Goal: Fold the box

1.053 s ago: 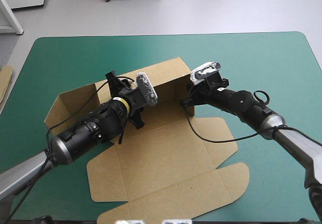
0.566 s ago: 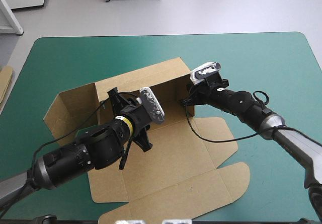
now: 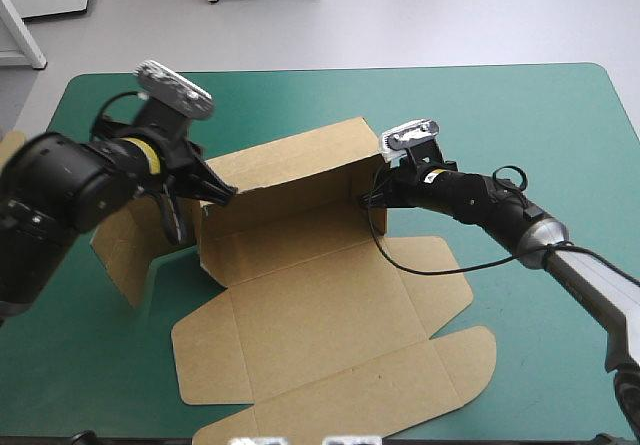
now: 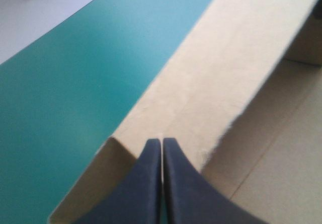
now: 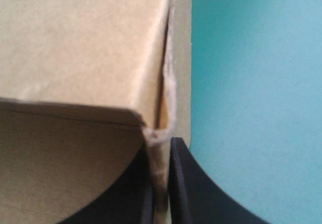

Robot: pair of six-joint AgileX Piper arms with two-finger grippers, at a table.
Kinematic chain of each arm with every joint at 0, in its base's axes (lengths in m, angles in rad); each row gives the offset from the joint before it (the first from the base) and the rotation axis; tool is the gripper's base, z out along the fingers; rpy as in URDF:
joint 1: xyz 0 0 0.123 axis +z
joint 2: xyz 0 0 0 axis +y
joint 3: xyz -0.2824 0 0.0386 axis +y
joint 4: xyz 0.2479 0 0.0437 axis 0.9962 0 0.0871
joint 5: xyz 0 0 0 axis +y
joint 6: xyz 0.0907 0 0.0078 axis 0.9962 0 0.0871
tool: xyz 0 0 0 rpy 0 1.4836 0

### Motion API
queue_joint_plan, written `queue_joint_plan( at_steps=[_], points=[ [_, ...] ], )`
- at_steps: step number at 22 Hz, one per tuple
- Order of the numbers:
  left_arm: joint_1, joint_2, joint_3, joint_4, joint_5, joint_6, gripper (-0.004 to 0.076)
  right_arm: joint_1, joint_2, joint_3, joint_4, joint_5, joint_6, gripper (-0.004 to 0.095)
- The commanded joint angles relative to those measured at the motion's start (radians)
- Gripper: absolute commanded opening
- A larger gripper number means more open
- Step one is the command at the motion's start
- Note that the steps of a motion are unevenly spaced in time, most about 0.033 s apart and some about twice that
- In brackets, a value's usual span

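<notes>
The left gripper (image 3: 226,193), fingers pressed together with no board that I can see between them, has its tips in the air well above the left top corner of the box (image 3: 300,265). The right gripper (image 3: 368,201) is pinched on the right corner, a strip of board caught between its fingers. The box sits mid-desk. Nearest me the lid (image 3: 380,380) lies flat, its tabs spread on the desk (image 3: 530,125). Beyond it the base (image 3: 330,305) is flat too, and behind that the wall (image 3: 290,165) stands up, running from below one gripper to the other. The left flap (image 3: 125,245) hangs loose past the corner, angled away from the base.

To my eye the step in hand is squaring that wall and bringing the end flaps round. The right gripper should act as an anchor, holding without tugging, or the whole sheet may slide. The left one should push along the crease, low and slow, so the flap hinges there instead of buckling. If the wall leans back, the flaps will likely miss the base.
</notes>
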State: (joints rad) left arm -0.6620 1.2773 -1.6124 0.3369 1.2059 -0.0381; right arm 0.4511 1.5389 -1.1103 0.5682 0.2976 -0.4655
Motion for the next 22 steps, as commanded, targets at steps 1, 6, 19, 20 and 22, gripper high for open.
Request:
queue_joint_plan(
  at_steps=[1,6,19,20,22],
  points=[
    [0.230,-0.032,-0.073,-0.129,-0.013,0.057,0.0000,-0.011,-0.034,-0.094,-0.163,0.149,0.216,0.0001],
    [0.695,-0.006,-0.073,-0.497,-0.028,0.233,0.0000,-0.134,-0.042,-0.260,-0.155,0.486,0.266,0.0001],
    [1.002,0.192,-0.073,-0.865,-0.047,0.414,0.0000,-0.239,0.066,-0.571,-0.195,0.948,0.303,0.0001],
    [1.002,0.194,-0.073,-0.870,-0.049,0.419,0.0000,-0.239,0.093,-0.581,-0.195,0.948,0.303,0.0000],
    [1.002,0.196,-0.073,-0.885,-0.051,0.423,0.0000,-0.239,0.148,-0.588,-0.197,0.942,0.301,0.0001]
  ],
)
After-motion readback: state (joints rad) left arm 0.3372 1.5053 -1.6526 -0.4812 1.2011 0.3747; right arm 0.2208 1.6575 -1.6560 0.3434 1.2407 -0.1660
